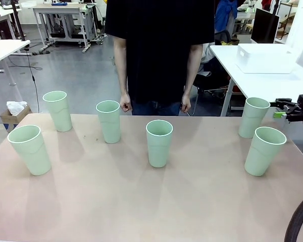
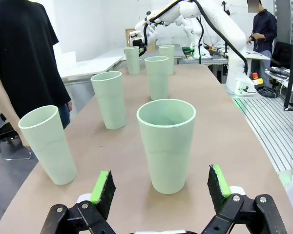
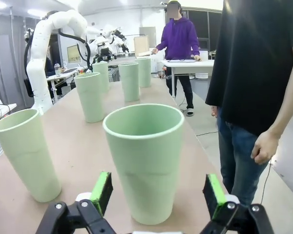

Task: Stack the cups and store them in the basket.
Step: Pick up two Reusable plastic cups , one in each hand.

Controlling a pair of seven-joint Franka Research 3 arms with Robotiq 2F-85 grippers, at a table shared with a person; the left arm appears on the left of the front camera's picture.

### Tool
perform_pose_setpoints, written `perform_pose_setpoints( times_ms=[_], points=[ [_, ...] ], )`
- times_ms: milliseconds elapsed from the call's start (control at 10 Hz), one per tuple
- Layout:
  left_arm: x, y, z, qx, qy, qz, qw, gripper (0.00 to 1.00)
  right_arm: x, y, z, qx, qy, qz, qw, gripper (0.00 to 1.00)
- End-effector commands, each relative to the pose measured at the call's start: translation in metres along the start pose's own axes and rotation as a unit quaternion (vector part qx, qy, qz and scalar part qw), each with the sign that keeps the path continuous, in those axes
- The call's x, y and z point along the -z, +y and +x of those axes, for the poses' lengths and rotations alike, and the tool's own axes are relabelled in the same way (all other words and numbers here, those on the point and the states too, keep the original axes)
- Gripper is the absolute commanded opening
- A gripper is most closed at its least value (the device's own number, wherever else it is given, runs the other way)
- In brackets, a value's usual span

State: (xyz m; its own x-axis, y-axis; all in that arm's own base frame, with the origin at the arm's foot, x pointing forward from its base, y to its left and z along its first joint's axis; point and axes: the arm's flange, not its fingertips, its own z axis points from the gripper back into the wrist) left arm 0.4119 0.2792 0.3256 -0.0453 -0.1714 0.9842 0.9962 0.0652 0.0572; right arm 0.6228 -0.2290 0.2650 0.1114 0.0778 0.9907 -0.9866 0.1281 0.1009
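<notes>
Left hand [image 2: 160, 171] wide open, empty, cup [image 2: 166, 141] just ahead; right hand [image 3: 157, 176] likewise, another cup [image 3: 144, 161]

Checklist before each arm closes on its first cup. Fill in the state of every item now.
1. Left end effector open: ok, pads wide apart.
2. Near-left cup lined up with it: ok, upright and centred ahead, not yet between the pads.
3. Right end effector open: ok.
4. Far-right cup lined up with it: ok, upright and centred ahead, not yet between the pads.
5. Person's hands clear of the cups: ok, hanging down behind the far edge.
6. Basket within reach: cannot tell; it sits on a white side table, off the work surface.
</notes>
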Motion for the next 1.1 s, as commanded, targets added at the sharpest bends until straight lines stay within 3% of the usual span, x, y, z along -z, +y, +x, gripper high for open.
perform_pose_setpoints(
  times_ms=[0,100,200,500,700,1000],
  points=[
    [0.006,-0.013,-0.009,0.028,-0.026,0.009,0.999,1.00,-0.001,-0.007,0.007,0.001,-0.020,-0.017,1.000,1.00],
    [0.007,-0.009,-0.006,0.023,-0.022,0.032,0.999,1.00,0.000,0.000,0.000,0.000,0.000,0.000,1.000,1.00],
    [0.002,0.001,0.001,0.001,-0.006,0.000,1.000,1.00,0.000,0.000,0.000,0.000,0.000,0.000,1.000,1.00],
    [0.003,0.002,0.000,0.000,-0.010,0.005,1.000,1.00,-0.002,0.000,-0.003,0.002,-0.002,-0.002,1.000,1.00],
    [0.021,-0.001,-0.010,-0.021,-0.010,0.032,0.999,1.00,0.007,0.004,-0.003,-0.007,-0.008,-0.023,1.000,1.00],
    [0.036,-0.012,-0.023,-0.039,-0.010,0.028,0.999,1.00,0.019,0.007,-0.008,-0.002,-0.013,-0.013,1.000,1.00]
  ],
)
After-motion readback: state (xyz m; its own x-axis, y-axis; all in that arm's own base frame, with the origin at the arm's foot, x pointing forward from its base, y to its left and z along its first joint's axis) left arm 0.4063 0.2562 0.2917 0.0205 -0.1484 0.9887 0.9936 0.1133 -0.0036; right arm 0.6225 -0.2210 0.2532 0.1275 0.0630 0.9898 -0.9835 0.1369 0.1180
